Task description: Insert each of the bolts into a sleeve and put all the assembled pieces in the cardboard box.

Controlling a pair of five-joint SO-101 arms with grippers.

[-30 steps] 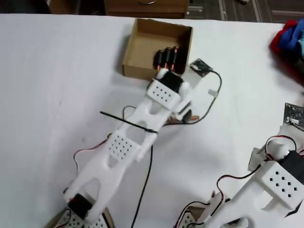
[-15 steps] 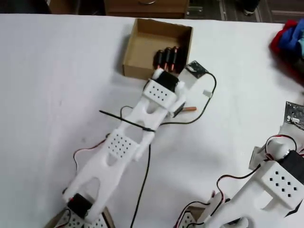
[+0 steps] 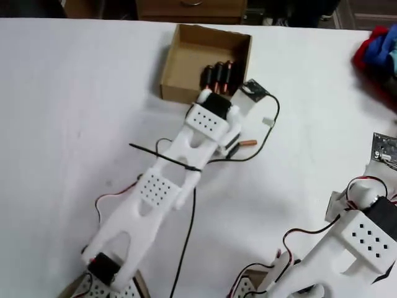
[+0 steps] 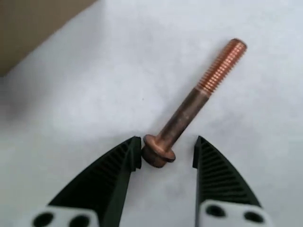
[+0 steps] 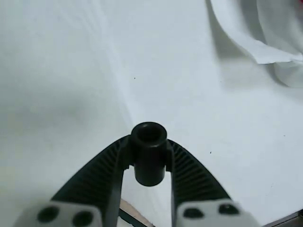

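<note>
I log the left gripper with jaws apart astride the head of the bolt, which lies on the table near the cardboard box; the right gripper is clamped on a black sleeve.

Swings the left gripper slightly leftward in the high view. Brings the bolt out from beneath it, into plain sight, flat on the table. Draws the cable loop inward.

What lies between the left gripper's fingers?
The head of the copper bolt, lying on the white table; the left gripper stands open around it, seen in the left wrist view.
</note>
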